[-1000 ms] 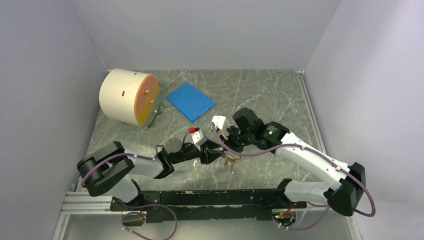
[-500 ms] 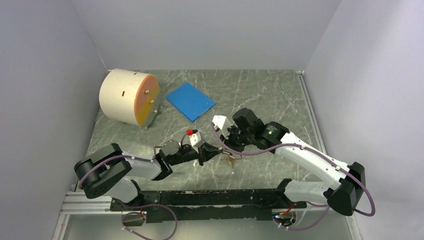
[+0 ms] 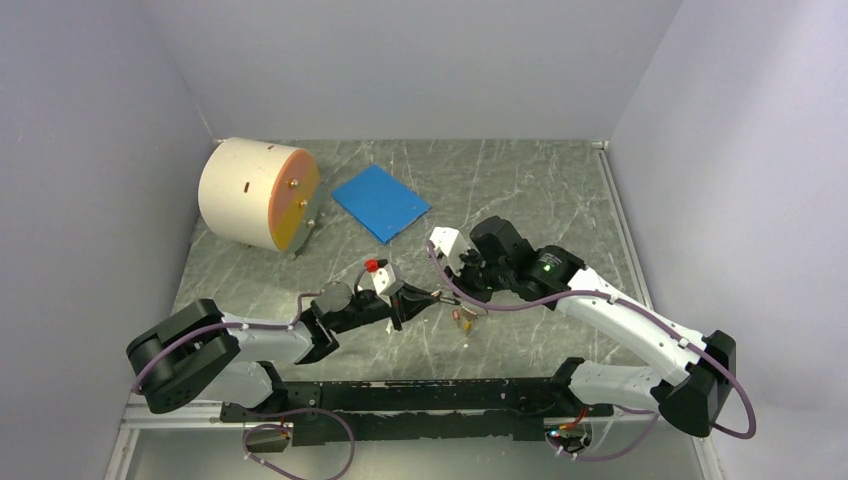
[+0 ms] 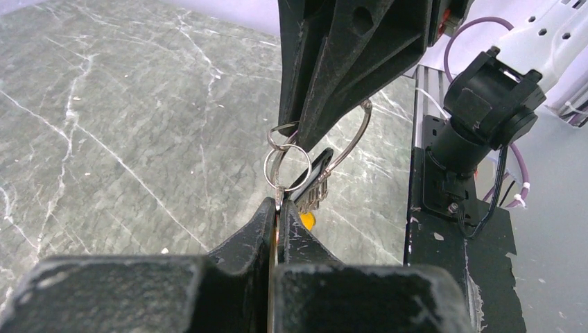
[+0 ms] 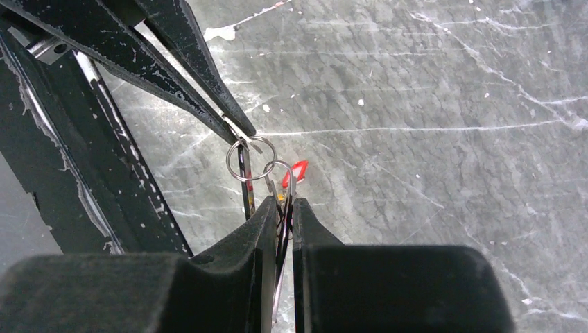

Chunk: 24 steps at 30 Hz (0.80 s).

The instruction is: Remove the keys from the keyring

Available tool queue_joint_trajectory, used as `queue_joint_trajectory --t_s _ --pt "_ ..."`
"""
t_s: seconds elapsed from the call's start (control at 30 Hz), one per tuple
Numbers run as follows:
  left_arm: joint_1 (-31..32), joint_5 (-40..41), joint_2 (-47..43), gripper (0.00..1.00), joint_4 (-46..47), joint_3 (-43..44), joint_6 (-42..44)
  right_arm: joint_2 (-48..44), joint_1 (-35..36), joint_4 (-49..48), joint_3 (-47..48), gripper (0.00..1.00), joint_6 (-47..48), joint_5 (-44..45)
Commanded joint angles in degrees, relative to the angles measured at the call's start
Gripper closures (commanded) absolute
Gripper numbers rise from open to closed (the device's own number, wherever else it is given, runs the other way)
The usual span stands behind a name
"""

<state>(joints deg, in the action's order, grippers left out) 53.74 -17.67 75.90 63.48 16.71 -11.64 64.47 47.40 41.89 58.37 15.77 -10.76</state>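
My left gripper (image 4: 279, 205) is clamped on the small ring (image 4: 286, 166). My right gripper (image 5: 281, 205), nose-to-nose just ahead, pinches the keyring (image 4: 357, 132). The keys (image 4: 312, 179) hang between our tips, so the pull should run straight apart.

Centre of table (image 3: 560, 200): my left gripper (image 3: 428, 297) and right gripper (image 3: 458, 298) met nose to nose, both pinched closed on the keyring (image 4: 265, 168) strung between them; nothing could pass through that gap. My left arm lay low across the near-left. Far left was blocked by the cream drum (image 3: 258, 193), with the blue pad (image 3: 380, 201) flat beside it. The far right and far middle were bare marble, open to approach. The black rail (image 3: 420, 395) bounded the near edge.
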Motion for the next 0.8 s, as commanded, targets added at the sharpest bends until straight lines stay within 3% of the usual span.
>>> queue_joint_trajectory --t_s 0.0,0.43,0.77 --pt "0.8 -0.7 -0.6 0.97 -2.9 0.0 2.0 -2.1 -1.3 -3.4 0.3 1.0 -2.5 3.7" --pt "7.0 1.1 -1.6 0.97 -11.4 4.0 7.9 -1.9 -2.2 -5.8 0.0 1.0 -5.9 5.5" --pt "8.9 3.3 -1.4 0.98 -9.8 3.1 7.6 -2.6 -2.4 -6.6 -0.3 1.0 -8.2 10.6"
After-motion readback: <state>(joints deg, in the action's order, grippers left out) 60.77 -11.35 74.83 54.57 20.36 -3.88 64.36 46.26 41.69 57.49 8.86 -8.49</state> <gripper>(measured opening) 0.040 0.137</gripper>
